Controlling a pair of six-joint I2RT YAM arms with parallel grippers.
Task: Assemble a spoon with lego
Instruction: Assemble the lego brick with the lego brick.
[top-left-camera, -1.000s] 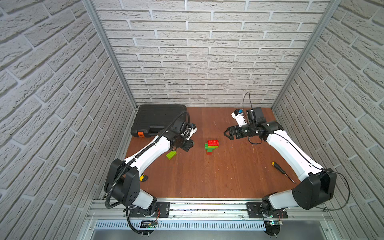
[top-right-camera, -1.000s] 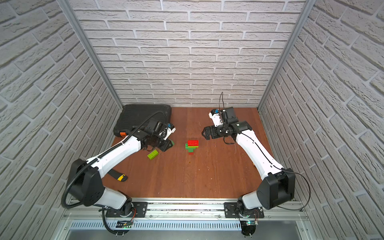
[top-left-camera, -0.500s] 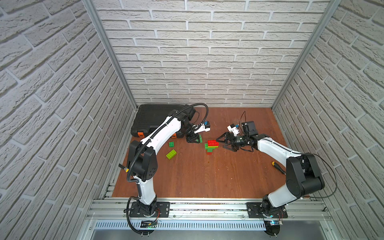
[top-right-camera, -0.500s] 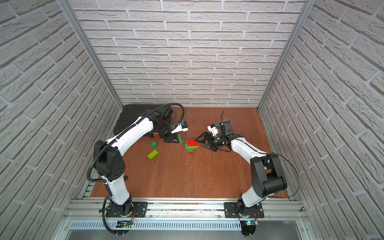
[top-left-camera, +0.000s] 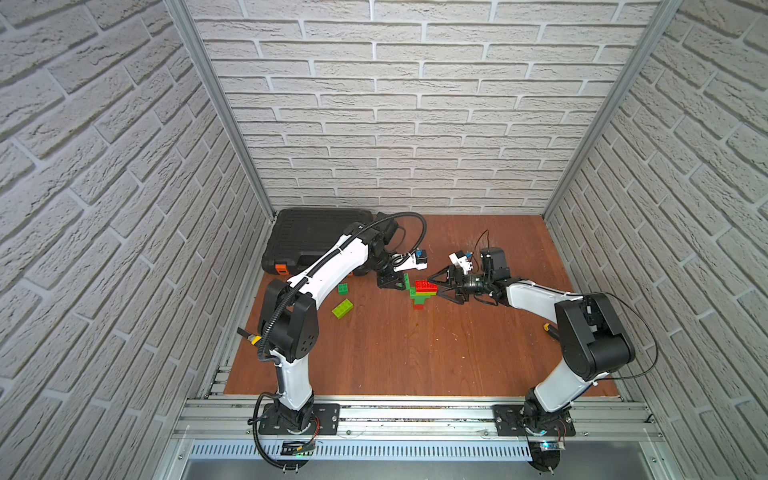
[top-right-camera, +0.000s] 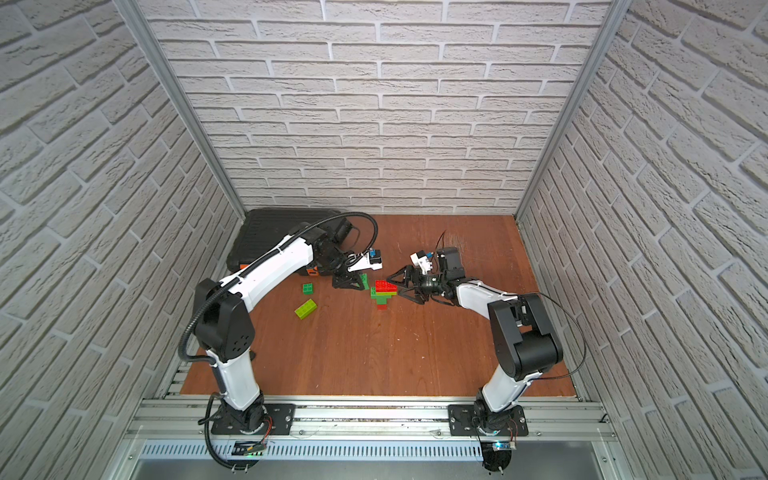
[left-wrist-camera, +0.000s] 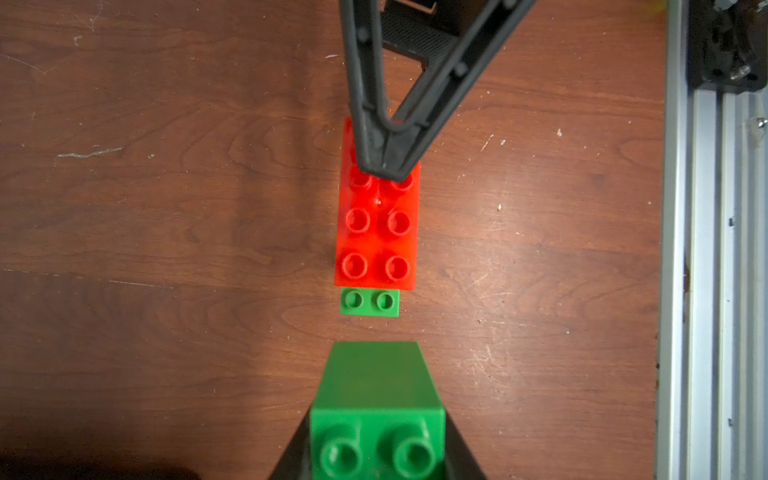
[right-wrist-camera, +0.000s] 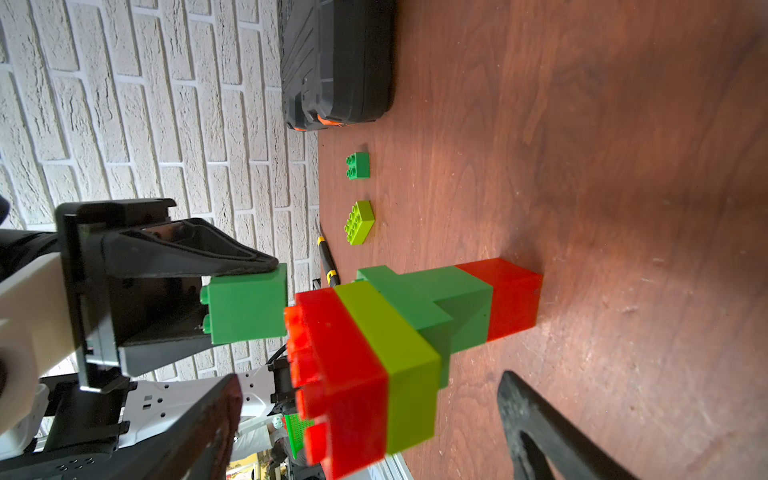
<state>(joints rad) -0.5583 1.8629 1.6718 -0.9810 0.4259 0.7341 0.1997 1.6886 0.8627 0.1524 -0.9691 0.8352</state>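
Currently gripping dark green brick (right-wrist-camera: 247, 307) in left gripper (top-left-camera: 394, 282), just beside red top of spoon (top-left-camera: 424, 291), upright mid-table. Straddling spoon head with right gripper (top-left-camera: 433, 286), jaws wide. Open tabletop (top-left-camera: 395, 353) toward front rail (top-left-camera: 415, 409). Seeing stem layers only via right wrist; studs also via left.

Left end effector (right-wrist-camera: 241, 301) clamps dark green brick (right-wrist-camera: 249, 311), nearly touching spoon (right-wrist-camera: 399, 345) top; right end effector (right-wrist-camera: 370, 380) straddles spoon, spread.
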